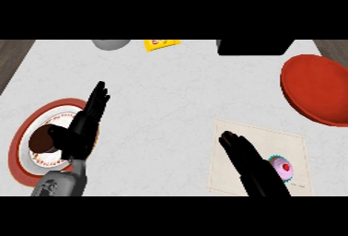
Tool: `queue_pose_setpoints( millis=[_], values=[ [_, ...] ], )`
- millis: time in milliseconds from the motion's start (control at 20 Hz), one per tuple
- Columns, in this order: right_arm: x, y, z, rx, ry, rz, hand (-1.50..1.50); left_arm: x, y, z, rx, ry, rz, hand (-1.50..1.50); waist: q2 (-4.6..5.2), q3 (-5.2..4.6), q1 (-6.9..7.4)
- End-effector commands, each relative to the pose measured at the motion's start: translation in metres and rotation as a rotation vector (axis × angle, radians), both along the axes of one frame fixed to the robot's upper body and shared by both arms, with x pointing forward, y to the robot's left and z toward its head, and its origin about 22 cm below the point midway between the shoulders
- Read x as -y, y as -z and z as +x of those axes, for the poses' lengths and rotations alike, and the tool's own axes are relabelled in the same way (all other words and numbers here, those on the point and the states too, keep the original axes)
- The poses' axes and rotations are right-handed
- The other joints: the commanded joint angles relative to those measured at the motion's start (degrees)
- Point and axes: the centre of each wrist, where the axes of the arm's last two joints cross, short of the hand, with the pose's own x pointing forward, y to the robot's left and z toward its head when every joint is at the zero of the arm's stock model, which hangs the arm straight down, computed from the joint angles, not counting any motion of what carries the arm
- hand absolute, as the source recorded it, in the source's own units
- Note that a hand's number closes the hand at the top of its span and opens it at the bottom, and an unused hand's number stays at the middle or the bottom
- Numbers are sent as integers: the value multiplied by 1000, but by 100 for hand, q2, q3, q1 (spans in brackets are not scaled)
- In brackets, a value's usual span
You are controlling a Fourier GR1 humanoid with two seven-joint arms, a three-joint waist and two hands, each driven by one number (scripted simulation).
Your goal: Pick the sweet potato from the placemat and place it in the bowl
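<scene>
While both hands' fingers lie straight (holding nothing), the right hand (253, 167) overlaps the placemat (231, 138).

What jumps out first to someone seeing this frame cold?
Probably the big red bowl at the counter's right edge, then the red-rimmed plate at left with something dark brown on it, partly behind the open left hand. At lower right, the open right hand lies over a pale placemat, beside a pink cupcake; no sweet potato is plainly visible.

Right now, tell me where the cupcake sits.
In the head view, the cupcake sits lower right on the placemat, just right of the right hand.
</scene>
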Motion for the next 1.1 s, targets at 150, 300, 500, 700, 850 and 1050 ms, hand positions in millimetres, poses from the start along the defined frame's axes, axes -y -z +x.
queue_pose_setpoints(
  millis=[150,300,500,700,850,1050],
  values=[
    [14,30,13,-32,22,41,-150,26,-21,16,-5,6,4,0,3,2,-10],
    [-9,28,39,-37,20,36,-150,10,-2,3,-10,17,-7,0,3,0,12],
    [25,43,22,-10,38,31,-150,12,-28,3,18,2,-9,0,-1,1,-1],
    [21,59,32,20,80,-73,-150,22,15,11,-2,8,-15,0,8,-1,-19],
    [32,51,41,31,128,-142,-150,-11,2,-3,-3,5,10,0,0,0,13],
    [12,67,52,19,94,-163,-150,-8,-10,15,2,1,-3,0,4,0,4]
  ],
)
